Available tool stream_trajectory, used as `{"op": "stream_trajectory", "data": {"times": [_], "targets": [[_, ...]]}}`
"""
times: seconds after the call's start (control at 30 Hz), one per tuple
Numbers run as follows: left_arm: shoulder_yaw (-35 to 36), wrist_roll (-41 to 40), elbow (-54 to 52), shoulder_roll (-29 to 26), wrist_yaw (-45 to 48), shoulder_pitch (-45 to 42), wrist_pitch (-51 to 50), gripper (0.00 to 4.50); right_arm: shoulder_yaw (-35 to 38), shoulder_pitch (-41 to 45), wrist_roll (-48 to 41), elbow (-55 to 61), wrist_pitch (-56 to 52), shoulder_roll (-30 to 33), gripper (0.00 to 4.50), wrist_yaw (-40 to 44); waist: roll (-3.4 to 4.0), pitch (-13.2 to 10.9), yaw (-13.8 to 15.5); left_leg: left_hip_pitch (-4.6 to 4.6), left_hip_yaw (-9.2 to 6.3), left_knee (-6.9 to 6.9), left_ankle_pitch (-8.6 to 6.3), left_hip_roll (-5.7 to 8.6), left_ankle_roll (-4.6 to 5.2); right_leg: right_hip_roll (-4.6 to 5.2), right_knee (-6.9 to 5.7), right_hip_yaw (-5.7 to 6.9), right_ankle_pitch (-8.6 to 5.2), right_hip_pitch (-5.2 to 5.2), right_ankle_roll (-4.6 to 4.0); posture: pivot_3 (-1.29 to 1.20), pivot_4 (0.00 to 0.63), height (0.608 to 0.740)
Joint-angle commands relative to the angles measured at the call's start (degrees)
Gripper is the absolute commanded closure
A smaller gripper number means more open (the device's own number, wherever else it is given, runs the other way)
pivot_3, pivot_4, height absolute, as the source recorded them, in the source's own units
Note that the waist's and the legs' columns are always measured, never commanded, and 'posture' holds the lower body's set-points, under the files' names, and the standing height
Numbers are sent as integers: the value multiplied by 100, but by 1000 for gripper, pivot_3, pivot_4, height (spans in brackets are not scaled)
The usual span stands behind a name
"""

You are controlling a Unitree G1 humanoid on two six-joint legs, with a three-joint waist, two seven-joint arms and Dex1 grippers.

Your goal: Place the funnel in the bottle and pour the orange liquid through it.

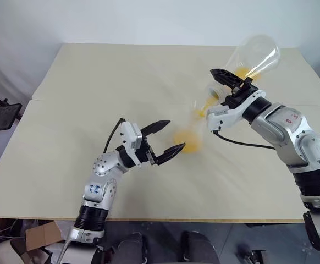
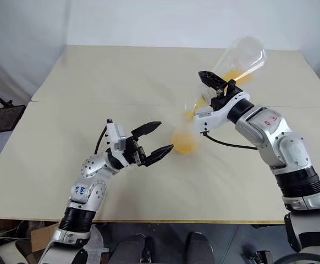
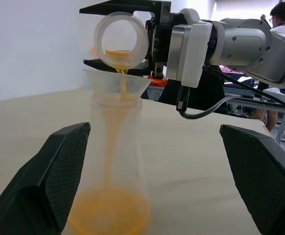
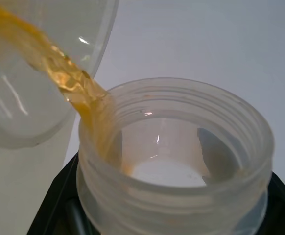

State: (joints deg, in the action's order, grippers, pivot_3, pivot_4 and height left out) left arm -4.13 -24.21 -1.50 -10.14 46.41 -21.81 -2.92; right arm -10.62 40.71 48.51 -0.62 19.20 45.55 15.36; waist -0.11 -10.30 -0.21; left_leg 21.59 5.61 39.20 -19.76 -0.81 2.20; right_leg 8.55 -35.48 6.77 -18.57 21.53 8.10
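Jaws of the left gripper (image 1: 164, 140) are standing wide apart low in the middle of the frame, gripping nothing, flanking the bottle (image 3: 114, 166) without touching it. That bottle is standing upright on the tabletop (image 1: 66, 110) near centre, well clear of every edge, orange liquid (image 3: 108, 218) pooling in its base. Resting in its neck is the funnel (image 3: 117, 84), catching a thin stream. Further back, upper right, the right gripper (image 1: 229, 91) is clamping its jaws on a tilted clear flask (image 1: 253, 55), mouth over the funnel. Bare tabletop is stretching left and toward the far edge.
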Motion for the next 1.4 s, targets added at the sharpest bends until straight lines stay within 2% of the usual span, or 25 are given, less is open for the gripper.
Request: {"op": "stream_trajectory", "data": {"times": [0.03,1.4], "targets": [[-42,36,-170,22,-24,35,104,0,168,185,27,62,69,159,1996,-171,0,0,-1,0,0,0,0,0,0,0,0,0,0,0,0,0,150,740],[-125,-26,-231,57,-117,-12,35,0,65,165,252,-48,86,64,1996,-441,0,0,-1,0,0,0,0,-1,0,0,1,0,0,-1,0,0,150,740]]}}
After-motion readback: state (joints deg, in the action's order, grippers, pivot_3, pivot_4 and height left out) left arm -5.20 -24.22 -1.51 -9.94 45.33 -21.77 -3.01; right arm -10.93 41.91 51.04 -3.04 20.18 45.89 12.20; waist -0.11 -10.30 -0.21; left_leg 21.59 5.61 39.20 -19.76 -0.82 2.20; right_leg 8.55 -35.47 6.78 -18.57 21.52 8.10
